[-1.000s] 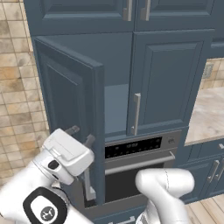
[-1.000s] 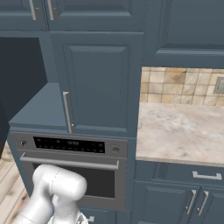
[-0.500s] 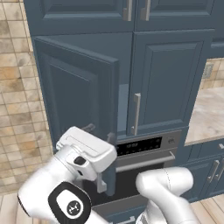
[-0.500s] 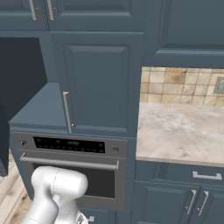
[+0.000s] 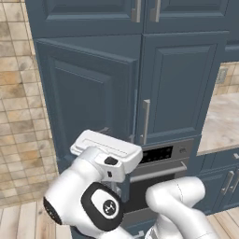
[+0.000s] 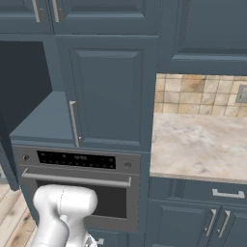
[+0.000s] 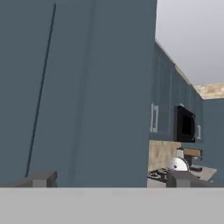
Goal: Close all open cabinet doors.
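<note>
Jaws: two dark finger tips [image 7: 41, 178] at the bottom of the hand view, set wide apart, nothing between them; stood open.
Gripper [image 7: 109, 179]: faced a flat slate-blue surface close up; contact with it could not be told.
Arm [image 5: 93, 186]: white, bulked low in the left base view, in front of the oven and the lower edge of the open door.
Open cabinet door [image 5: 88, 98]: left of the pair above the oven, slate-blue with recessed panel, swung out on its left hinge and still well open, free edge out in front of the cabinet.
Cabinet opening [image 6: 24, 82]: seen dark and uncovered from the right base view, bare shelf floor above the oven.
Closed cabinet door [image 5: 179, 88]: right of the pair, shut flush, slim silver bar handle [image 5: 145, 121] upright at its left edge.
Upper cabinet doors [image 5: 140, 14]: two, above the pair, shut, handles side by side at the centre seam.
Oven [image 6: 77, 178]: black glass front with steel bar, directly below the pair.
Table [image 6: 198, 144]: pale marbled top, right of the tall cabinet, under a tan tiled wall.
Lower drawers and doors [image 6: 212, 212]: below the table, shut.
Microwave [image 7: 186, 124]: black, far off in the hand view, on a distant cabinet run.
</note>
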Available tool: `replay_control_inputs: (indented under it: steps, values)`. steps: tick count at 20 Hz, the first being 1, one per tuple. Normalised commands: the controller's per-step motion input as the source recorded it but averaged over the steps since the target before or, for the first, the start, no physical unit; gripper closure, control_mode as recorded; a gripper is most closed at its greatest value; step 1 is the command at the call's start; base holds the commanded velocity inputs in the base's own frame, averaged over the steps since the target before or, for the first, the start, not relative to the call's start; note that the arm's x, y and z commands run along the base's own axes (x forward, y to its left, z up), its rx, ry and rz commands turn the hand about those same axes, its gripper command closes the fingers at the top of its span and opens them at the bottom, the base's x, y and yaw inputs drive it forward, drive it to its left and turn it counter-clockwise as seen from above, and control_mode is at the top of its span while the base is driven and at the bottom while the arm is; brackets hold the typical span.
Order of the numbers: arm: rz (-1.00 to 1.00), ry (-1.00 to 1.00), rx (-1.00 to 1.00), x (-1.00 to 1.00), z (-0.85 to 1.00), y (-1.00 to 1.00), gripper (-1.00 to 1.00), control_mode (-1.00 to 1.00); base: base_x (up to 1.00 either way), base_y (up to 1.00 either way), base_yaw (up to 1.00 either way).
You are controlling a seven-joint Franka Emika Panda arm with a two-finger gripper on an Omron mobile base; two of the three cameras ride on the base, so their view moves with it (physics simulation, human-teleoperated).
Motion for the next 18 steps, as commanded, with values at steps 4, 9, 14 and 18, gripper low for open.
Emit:
replay_control_inputs:
  steps: [4, 9, 14, 18]
  values:
    - [0.19, 0.02, 0.08, 0.38, 0.0, -0.11, -1.0, -1.0, 0.0, 0.0, 0.0]
    - [0.09, 0.01, 0.02, 0.35, 0.0, 0.0, -1.0, -1.0, 0.0, 0.0, 0.0]
    - [0.0, 0.0, 0.0, 0.36, 0.0, 0.0, -1.0, -1.0, 0.0, 0.0, 0.0]
    - [0.0, 0.0, 0.0, 0.52, 0.0, 0.0, -1.0, -1.0, 0.0, 0.0, 0.0]
